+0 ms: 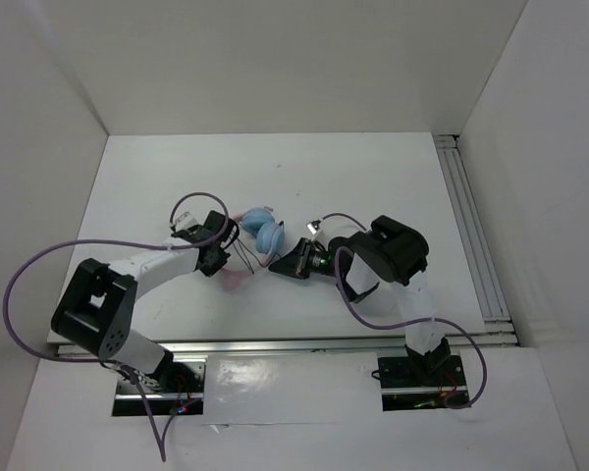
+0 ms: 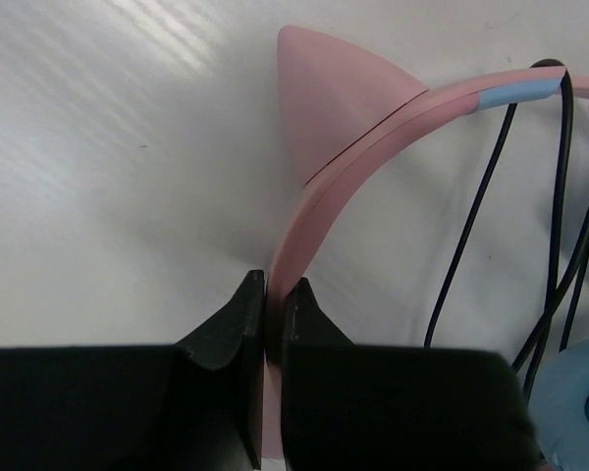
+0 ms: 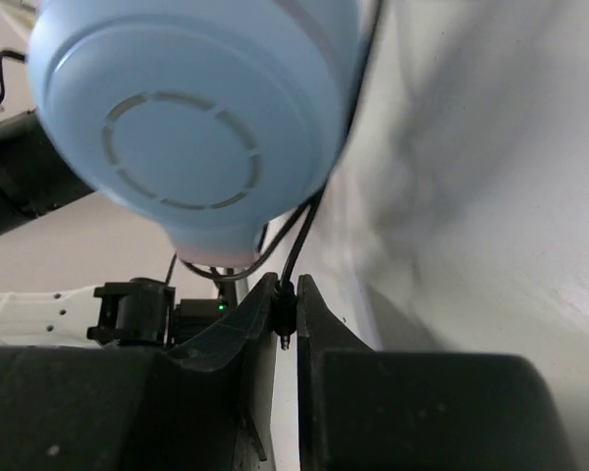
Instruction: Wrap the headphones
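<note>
Pink and blue headphones [image 1: 263,235] lie mid-worktop [image 1: 373,177], directly between the two grippers. The left gripper [image 2: 275,294] is closed tight on the pink headband [image 2: 373,147]. From the pinch the band curves up and off to that gripper's right, standing on edge rather than flat. Its cat ear [image 2: 324,98] points away from the gripper, slightly to the left. Loops of thin black cable [image 2: 468,235] hang to the right of the band.

The right gripper [image 3: 287,294] is closed narrowly on the cable, which rises from the pinch toward a pale blue ear cup [image 3: 196,118]. The cup hangs just above and left of the fingers, its round outer face turned to the wrist camera.

The band's lower end disappears between the left gripper's fingers. The ear cup is cropped at the top of the right wrist view, and only a corner of a cup shows at the lower right of the left wrist view. From above, the cable shows as thin black lines.

The worktop is plain white and glossy. White walls [image 1: 275,59] enclose it, and a metal rail [image 1: 471,235] runs along its right edge.
</note>
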Tool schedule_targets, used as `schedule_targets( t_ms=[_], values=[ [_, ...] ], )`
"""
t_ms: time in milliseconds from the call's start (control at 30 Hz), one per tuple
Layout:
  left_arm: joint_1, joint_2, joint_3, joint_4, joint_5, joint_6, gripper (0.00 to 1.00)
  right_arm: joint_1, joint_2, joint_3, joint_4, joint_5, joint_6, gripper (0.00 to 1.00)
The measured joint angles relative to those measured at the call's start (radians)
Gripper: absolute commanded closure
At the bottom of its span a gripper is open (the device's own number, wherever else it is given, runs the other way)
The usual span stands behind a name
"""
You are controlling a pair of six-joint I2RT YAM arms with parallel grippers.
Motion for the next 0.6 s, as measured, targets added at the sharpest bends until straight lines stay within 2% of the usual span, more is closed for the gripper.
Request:
schedule_targets(
  t_ms=[100,233,367,533,600],
  values=[
    [0.005,0.092,0.051,0.021,0.031,0.007,1.0,0.012,-0.018,-0.011,-0.02,0.04,-0.028,0.91],
    [-0.002,0.218,0.173,0.058,0.049,0.039,1.0,0.048,-0.058,-0.043,-0.05,0.177,-0.087,0.91],
    [-0.037,0.301,0.258,0.087,0.058,0.055,1.0,0.09,-0.106,-0.063,-0.114,0.311,-0.154,0.81],
    [-0.087,0.371,0.341,0.082,0.048,0.084,1.0,0.222,-0.221,-0.124,-0.27,0.343,-0.17,0.66],
    [-0.098,0.404,0.378,0.101,0.042,0.082,1.0,0.277,-0.28,-0.147,-0.34,0.329,-0.18,0.52]
  ],
)
